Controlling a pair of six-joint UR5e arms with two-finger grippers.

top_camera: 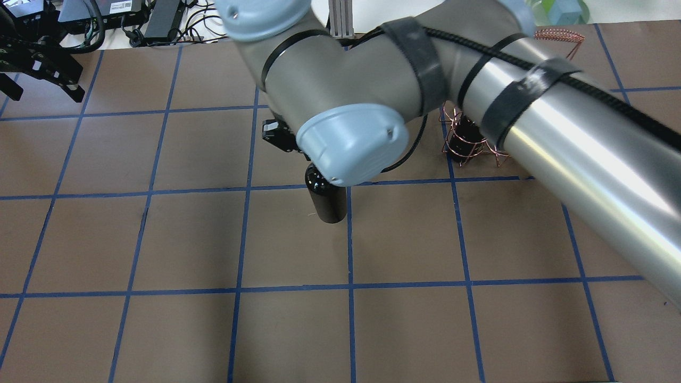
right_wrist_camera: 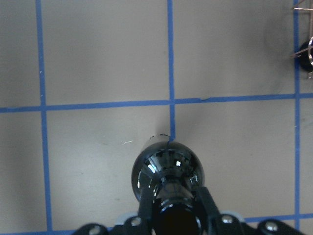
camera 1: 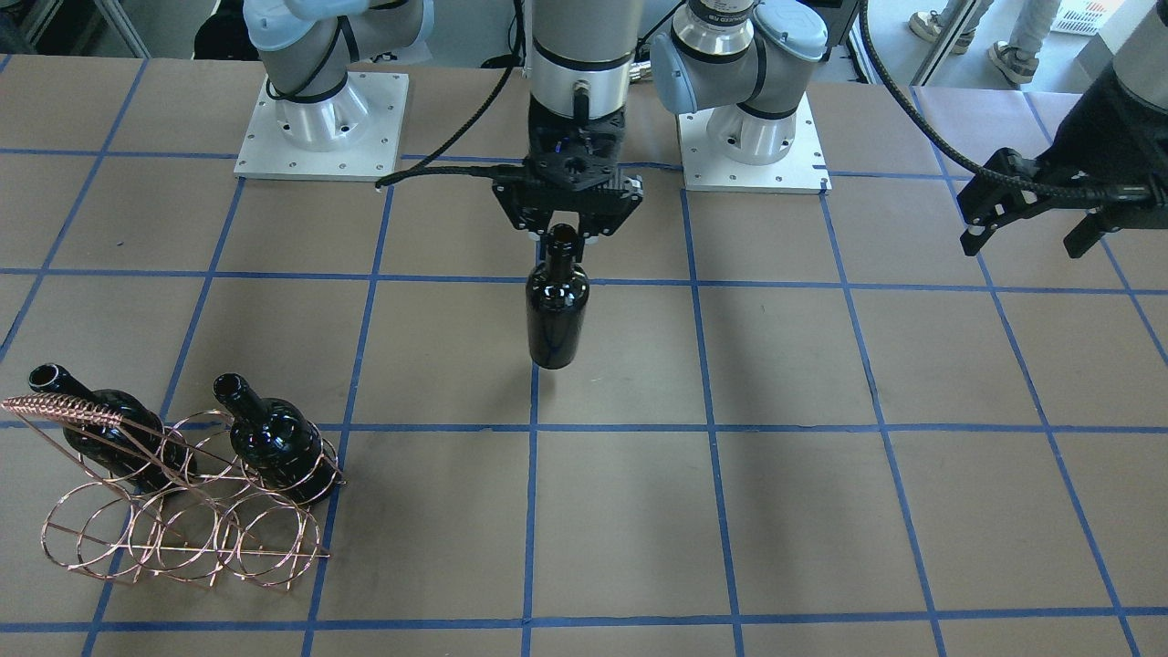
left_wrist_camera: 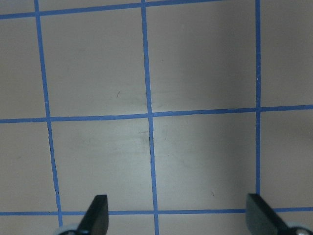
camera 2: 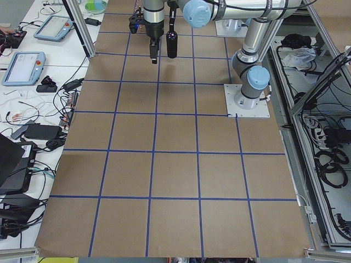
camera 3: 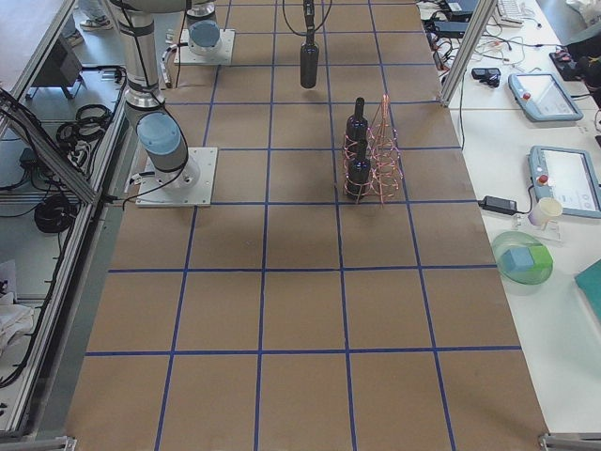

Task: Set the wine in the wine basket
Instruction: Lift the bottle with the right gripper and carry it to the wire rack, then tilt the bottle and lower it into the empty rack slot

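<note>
Two look-alike bottles sit tilted in the rings of the wine basket (camera 1: 187,516): the handle-side bottle (camera 1: 105,433) and the outer bottle (camera 1: 274,447). The wine (camera 1: 557,310) is well apart from the basket, off past the outer bottle's side and nearer the robot's bases. I see it hanging upright from my right gripper (camera 1: 566,235), whose fingers are clamped on the neck just below the mouth. Its base is clear of the table (camera 1: 821,511). My left gripper (camera 1: 1027,242) is farther from the basket again, beyond the wine, with its fingers spread wide above the blue-taped table.
</note>
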